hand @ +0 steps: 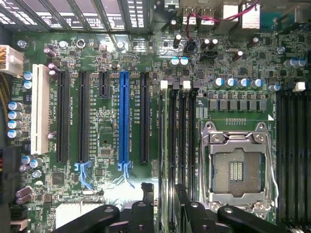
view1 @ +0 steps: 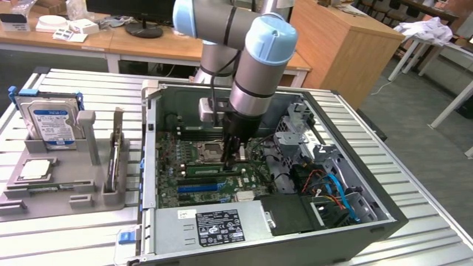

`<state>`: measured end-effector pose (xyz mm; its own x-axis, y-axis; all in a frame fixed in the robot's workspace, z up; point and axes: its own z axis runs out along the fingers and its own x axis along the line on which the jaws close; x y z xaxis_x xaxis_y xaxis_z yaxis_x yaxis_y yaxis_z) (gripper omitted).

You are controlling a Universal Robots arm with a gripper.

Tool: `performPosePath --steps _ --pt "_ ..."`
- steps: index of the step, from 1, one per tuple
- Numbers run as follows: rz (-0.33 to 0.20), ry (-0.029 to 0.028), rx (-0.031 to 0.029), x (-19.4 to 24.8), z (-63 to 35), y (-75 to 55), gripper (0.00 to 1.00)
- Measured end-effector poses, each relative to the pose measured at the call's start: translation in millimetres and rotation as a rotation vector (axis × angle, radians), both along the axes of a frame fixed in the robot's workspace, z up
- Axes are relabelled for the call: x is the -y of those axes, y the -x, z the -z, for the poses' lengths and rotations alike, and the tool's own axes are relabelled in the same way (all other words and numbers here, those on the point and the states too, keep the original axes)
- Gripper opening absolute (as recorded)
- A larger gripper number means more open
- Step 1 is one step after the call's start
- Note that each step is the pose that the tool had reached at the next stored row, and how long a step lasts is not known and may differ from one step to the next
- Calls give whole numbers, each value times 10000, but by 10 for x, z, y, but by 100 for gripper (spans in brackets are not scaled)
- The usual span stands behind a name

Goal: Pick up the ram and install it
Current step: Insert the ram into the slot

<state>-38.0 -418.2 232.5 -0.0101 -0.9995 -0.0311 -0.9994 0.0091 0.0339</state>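
The ram [view1: 210, 170] is a thin green stick standing on edge over the motherboard's memory slots, beside the CPU socket [view1: 212, 148]. My gripper [view1: 235, 160] reaches down into the open PC case and is open around it near one end. In the wrist view the ram [hand: 164, 145] shows edge-on as a narrow dark strip. It runs from between my black fingers [hand: 146, 196] along the outermost memory slot, up to a white latch [hand: 164, 84]. Whether it is pressed fully into the slot cannot be told.
Further black memory slots [hand: 182, 136] lie beside it, then the open CPU socket [hand: 238, 165]. Black and blue expansion slots [hand: 124, 116] lie on the other side. The case walls [view1: 152, 166], drive cage [view1: 303, 130] and cables [view1: 333, 188] crowd the arm. A hard drive [view1: 52, 119] stands in a grey fixture [view1: 59, 188].
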Motion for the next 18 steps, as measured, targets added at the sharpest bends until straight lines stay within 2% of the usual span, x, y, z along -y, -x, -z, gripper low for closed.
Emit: performPosePath --steps 10,12,18 --pt "-1 1 -1 0 -265 0 31" --pt "-4 -1 0 0 -407 0 31" --pt "-7 0 0 0 -598 0 31"
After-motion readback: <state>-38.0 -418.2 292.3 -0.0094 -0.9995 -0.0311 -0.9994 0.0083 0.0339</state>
